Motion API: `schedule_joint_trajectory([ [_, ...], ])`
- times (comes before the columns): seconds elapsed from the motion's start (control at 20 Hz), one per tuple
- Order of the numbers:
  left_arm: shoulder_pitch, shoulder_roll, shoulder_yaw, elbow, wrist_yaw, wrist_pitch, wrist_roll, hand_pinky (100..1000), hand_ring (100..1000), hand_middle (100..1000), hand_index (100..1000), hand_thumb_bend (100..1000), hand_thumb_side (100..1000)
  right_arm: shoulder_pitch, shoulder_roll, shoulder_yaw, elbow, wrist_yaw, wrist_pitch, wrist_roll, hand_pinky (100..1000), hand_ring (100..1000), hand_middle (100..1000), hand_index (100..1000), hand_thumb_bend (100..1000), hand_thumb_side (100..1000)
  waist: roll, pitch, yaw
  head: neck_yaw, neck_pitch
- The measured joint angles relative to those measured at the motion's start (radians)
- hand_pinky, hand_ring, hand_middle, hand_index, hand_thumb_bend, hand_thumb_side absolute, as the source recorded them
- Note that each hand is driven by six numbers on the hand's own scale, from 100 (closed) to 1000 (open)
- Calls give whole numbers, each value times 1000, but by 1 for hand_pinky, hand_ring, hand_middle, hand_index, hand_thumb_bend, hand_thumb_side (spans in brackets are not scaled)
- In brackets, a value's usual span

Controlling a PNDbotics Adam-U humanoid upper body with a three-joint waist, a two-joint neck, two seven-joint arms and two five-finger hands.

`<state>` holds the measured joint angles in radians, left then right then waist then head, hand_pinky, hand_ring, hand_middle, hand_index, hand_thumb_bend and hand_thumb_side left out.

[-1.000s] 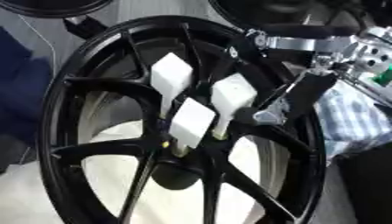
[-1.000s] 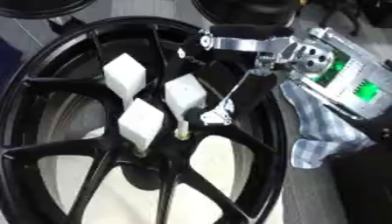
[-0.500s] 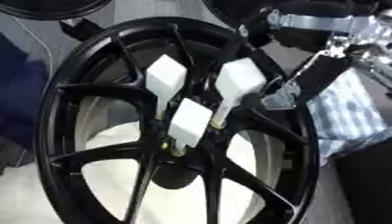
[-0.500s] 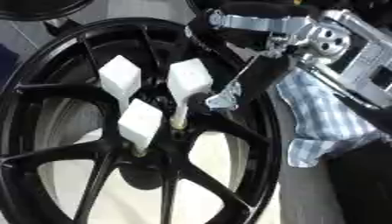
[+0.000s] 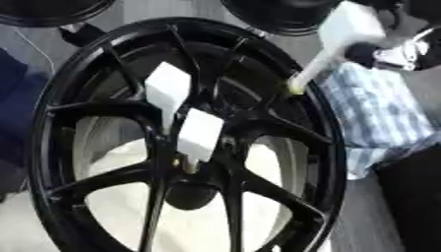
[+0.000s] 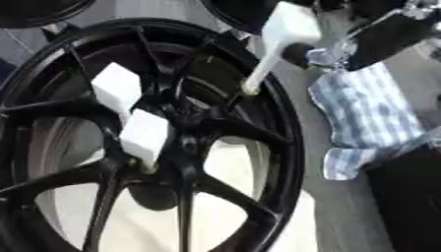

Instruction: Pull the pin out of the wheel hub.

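Note:
A large black wheel hub (image 5: pixel 332 162) fills both views, lying over a white surface. Two white pins with block-shaped heads stand in its centre: one (image 5: pixel 167 88) higher up, the other (image 5: pixel 200 135) just below it. A third white pin (image 6: pixel 274 47) is out of the hub, tilted, its tip hanging over the rim at the upper right. My right hand (image 6: pixel 379 30) comes in from the top right corner and is shut on this pin's block head. The hand is blurred. My left hand shows in no view.
A blue-and-white checked cloth (image 5: pixel 379 118) lies to the right of the wheel. Two more black wheels (image 5: pixel 284 12) (image 5: pixel 43 10) sit at the far edge. Something dark blue (image 5: pixel 13 98) lies at the left. A dark shape (image 5: pixel 413 197) fills the lower right.
The right hand has lifted the third pin out of the hub centre and carried it up and to the right, over the rim. The camera has also shifted.

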<state>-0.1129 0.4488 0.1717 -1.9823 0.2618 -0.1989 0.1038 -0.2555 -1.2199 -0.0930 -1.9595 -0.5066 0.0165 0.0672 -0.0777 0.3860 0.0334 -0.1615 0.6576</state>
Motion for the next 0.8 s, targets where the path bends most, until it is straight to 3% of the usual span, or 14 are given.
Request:
schedule_joint_trajectory([
  [0.25,10,-12,6,0,-9,-11,11,895,757,619,780,103,720,173,54,-159,64,54,-52,-181,655,589,324,291,241,100,32,0,-26,45,0],
  [0.45,16,-19,6,0,-13,-16,16,896,757,619,780,102,719,254,119,-225,81,151,-60,-279,670,613,380,343,238,100,54,0,-37,60,-1],
  [0.6,17,-27,6,0,-16,-18,17,896,757,619,780,101,719,284,162,-246,83,224,-45,-330,734,741,614,571,363,100,66,0,-43,63,-2],
  [0.65,17,-27,6,0,-16,-19,17,896,757,619,780,101,718,292,174,-249,83,248,-35,-340,766,801,747,689,384,100,69,0,-44,63,-3],
  [0.75,17,-27,6,0,-16,-20,18,897,757,619,780,100,719,305,197,-253,82,297,-10,-348,802,870,857,780,611,245,74,0,-47,63,-6],
  [0.8,17,-27,6,0,-16,-21,17,897,757,619,780,100,719,309,209,-255,82,323,4,-349,818,904,905,815,654,302,76,0,-49,63,-7],
])
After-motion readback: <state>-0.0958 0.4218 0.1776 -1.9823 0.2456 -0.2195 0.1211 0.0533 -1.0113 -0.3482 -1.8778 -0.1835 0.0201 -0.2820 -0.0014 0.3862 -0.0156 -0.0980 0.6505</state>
